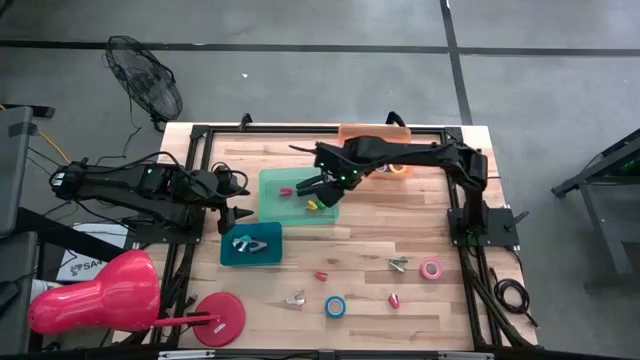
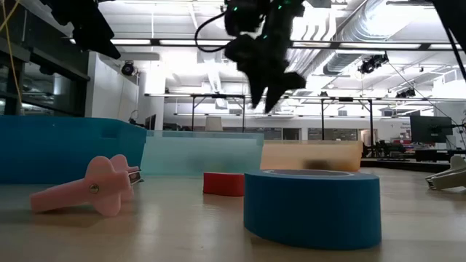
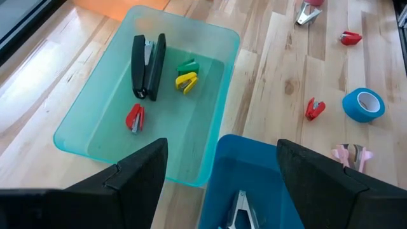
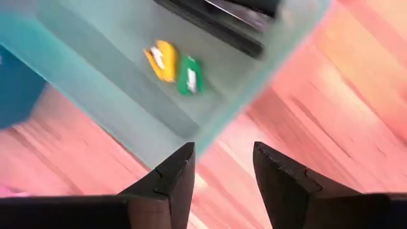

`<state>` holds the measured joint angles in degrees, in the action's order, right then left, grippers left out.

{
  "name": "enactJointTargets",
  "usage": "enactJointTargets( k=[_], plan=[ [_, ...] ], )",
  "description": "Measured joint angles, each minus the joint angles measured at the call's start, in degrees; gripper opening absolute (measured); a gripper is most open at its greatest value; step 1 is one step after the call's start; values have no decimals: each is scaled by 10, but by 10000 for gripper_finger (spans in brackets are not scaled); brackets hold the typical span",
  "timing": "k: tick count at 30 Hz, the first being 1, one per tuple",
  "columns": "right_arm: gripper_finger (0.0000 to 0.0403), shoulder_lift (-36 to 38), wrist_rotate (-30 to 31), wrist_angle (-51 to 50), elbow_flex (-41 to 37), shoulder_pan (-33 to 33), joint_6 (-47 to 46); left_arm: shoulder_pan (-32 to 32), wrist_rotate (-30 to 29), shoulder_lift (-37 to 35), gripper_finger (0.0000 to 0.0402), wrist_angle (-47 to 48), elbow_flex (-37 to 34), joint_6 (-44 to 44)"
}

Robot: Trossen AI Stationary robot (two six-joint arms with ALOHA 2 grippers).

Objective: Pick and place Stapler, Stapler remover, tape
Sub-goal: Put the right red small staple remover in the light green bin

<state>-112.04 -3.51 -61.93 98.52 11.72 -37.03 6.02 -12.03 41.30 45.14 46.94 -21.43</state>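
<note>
A black stapler [image 3: 147, 67] lies in the pale teal tray [image 1: 272, 205] beside small green [image 3: 187, 65], yellow [image 3: 186, 81] and red [image 3: 135, 117] staple removers. My right gripper [image 4: 222, 168] hangs open above that tray's near right edge [image 1: 322, 188], holding nothing. My left gripper [image 3: 219, 168] is open and hovers over the far edge of the dark teal tray [image 1: 232, 256], which holds a silver staple remover [image 1: 250, 243]. Blue tape [image 1: 335, 306] and pink tape [image 1: 431, 268] lie flat on the table. A pink remover [image 2: 87, 189] and a silver one [image 1: 398, 264] rest there too.
An orange tray [image 1: 375, 133] sits at the far edge behind the right arm. Small red pieces [image 1: 321, 275], [image 1: 394, 300] lie on the near half of the table. A fan [image 1: 145, 85] stands off the table's left side and a pink object on its near left corner.
</note>
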Motion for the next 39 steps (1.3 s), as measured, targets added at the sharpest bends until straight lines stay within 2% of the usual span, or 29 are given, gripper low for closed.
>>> enactJointTargets(
  k=[8, 13, 25, 39],
  plan=[
    [149, 35, 37, -153, 0, -59, -68, 0, 0, 0, 288, 0, 0, 0],
    [149, 37, 52, -206, 0, -114, -114, 0, 0, 0, 288, 0, 0, 2],
    [149, 37, 30, -208, 0, -216, -225, 0, 0, 0, 288, 0, 0, 6],
    [149, 37, -11, -171, 0, -298, -277, 0, 12, 0, 288, 1, 0, 10]
  ],
)
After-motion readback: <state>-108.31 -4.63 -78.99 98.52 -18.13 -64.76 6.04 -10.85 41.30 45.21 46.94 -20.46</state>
